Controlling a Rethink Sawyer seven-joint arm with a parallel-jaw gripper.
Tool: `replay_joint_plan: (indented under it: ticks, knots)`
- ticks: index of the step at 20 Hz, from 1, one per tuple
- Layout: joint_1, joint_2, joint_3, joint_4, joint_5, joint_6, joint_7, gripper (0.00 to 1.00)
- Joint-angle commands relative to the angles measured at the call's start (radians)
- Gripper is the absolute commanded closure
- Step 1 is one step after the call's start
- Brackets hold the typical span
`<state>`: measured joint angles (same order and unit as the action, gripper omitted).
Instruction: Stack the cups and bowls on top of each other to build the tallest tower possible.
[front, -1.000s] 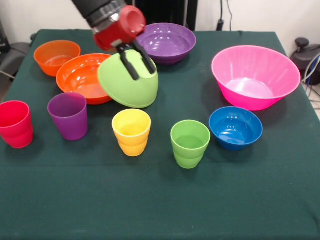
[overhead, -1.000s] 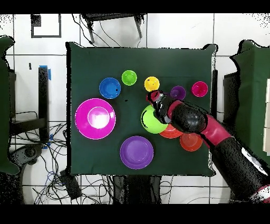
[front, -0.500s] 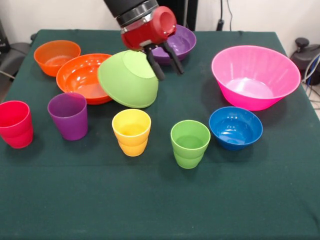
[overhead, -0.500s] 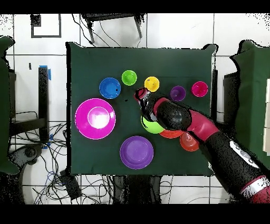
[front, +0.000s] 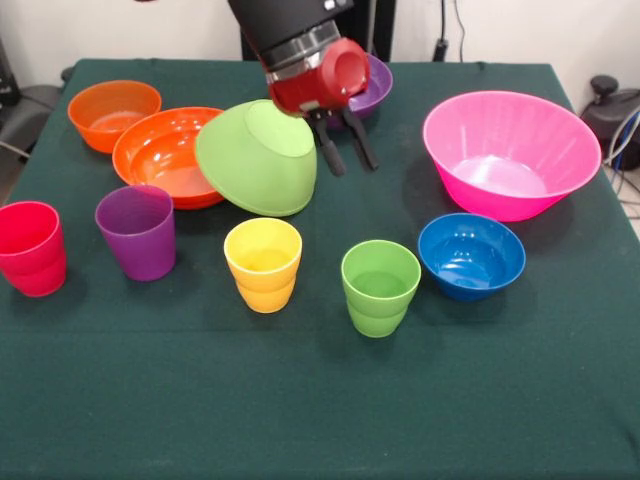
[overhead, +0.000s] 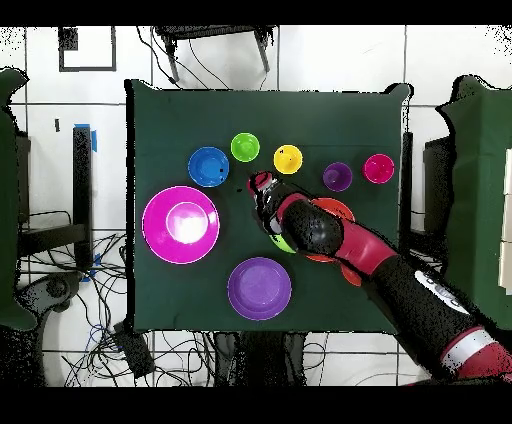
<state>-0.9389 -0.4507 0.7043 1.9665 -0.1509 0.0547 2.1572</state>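
My gripper (front: 346, 152) is open and empty, just right of the lime green bowl (front: 258, 158). That bowl lies upside down and tilted, leaning on the large orange bowl (front: 160, 155). The purple bowl (front: 368, 88) is partly hidden behind my arm. The pink bowl (front: 510, 150) stands upright and alone at the right, the small blue bowl (front: 470, 255) in front of it. The small orange bowl (front: 112, 113) is at the far left. The red (front: 30, 248), purple (front: 137, 232), yellow (front: 263, 263) and green (front: 380, 287) cups stand upright in a row. No tower shows.
In the overhead view my arm (overhead: 340, 240) covers most of the lime green bowl and the small orange bowl. The pink bowl (overhead: 180, 224) and purple bowl (overhead: 259, 288) lie left of it. The green tablecloth (front: 320, 400) ends near the picture's bottom.
My gripper let go of the lime green bowl and moved right in the front view. The bowl stays leaning on the large orange bowl.
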Motion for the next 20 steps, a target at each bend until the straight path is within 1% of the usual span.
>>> replay_joint_plan:
  ticks: [1, 2, 5, 10, 15, 18, 20]
  knots:
    - [0.073, 0.106, -0.173, 0.075, 0.037, -0.181, 0.263, 0.00]
    - [0.079, 0.115, -0.185, 0.077, 0.042, -0.203, 0.273, 0.00]
    - [0.084, 0.124, -0.196, 0.082, 0.062, -0.213, 0.287, 0.00]
    - [0.098, 0.113, -0.210, 0.086, 0.103, -0.183, 0.300, 0.00]
    - [0.101, 0.115, -0.207, 0.088, 0.124, -0.153, 0.305, 0.00]
    - [0.125, 0.102, -0.231, 0.081, 0.146, -0.152, 0.307, 0.00]
    - [0.132, 0.113, -0.246, 0.063, 0.152, -0.156, 0.299, 0.00]
